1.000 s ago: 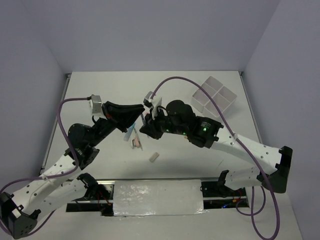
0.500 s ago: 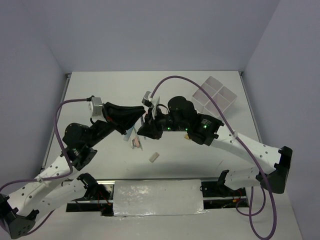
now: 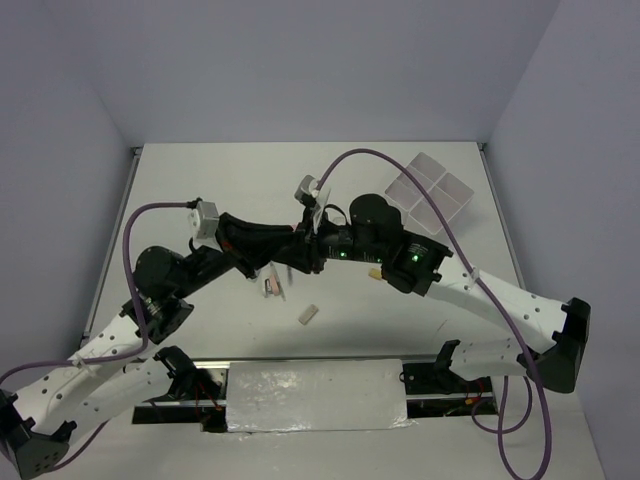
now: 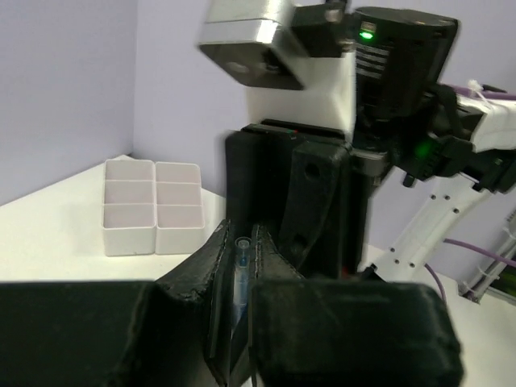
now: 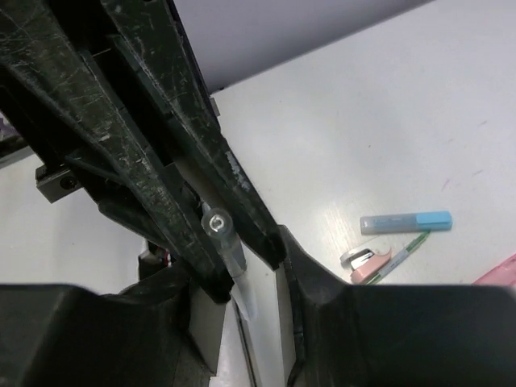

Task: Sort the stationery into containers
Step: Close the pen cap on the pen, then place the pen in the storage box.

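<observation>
My left gripper is shut on a thin blue pen with a clear end, held above the table at mid-table. My right gripper faces it tip to tip, its jaws slightly apart on either side of the pen's far end, not pressing on it. The white divided tray stands at the far right. On the table below lie a pink piece, a beige piece, a blue piece, a pink clip-like piece and a thin green pen.
The two arms cross the middle of the table, with purple cables looping above them. A foil-wrapped block lies at the near edge between the arm bases. Grey walls stand on the left, right and far sides.
My left gripper has stayed nearly in place with the blue pen. My right gripper has risen a little and now meets it tip to tip.
</observation>
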`<control>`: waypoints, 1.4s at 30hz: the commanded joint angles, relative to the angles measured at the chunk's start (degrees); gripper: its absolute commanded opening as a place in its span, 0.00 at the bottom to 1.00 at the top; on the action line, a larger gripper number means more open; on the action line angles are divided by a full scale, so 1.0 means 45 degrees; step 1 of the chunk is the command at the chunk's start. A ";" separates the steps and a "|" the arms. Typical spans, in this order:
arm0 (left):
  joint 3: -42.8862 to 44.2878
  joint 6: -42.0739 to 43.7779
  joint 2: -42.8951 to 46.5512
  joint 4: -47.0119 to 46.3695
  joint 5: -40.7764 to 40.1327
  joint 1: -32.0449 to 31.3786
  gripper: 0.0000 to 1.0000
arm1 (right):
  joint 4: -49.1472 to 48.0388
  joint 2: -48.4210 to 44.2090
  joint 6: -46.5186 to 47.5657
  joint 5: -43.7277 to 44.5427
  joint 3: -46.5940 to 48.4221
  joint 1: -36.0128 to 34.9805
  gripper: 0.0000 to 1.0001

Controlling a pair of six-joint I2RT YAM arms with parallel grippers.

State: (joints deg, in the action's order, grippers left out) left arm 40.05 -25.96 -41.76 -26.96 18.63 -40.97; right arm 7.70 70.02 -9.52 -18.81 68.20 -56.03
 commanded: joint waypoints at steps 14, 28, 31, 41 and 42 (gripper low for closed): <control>0.0337 0.0026 0.0373 0.1790 0.0650 -0.0485 0.14 | -0.2434 -0.0735 -0.0268 0.2263 -0.0488 0.0420 0.00; 0.6664 -0.2750 -0.1383 1.4191 -1.0647 -0.0485 0.99 | -0.6678 -0.1030 0.2461 0.8239 -0.3495 0.5123 0.00; 0.6764 -0.1637 -0.1716 1.5071 -0.8754 -0.0485 0.99 | -0.8523 0.0218 0.3460 0.8634 -0.3245 0.7050 0.00; 0.3113 -0.0263 0.0625 1.5524 -0.9334 -0.0485 0.99 | -0.7981 0.5006 0.3737 0.7053 0.0623 1.0907 0.00; 0.2995 -0.0171 0.0820 1.5368 -0.9220 -0.0485 1.00 | -0.8040 0.5142 0.3717 0.6857 0.0702 1.1063 0.00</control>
State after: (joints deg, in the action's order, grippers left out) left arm 54.74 -28.47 -41.76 43.64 -20.80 -43.07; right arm -24.16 92.55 5.67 13.87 67.57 -7.77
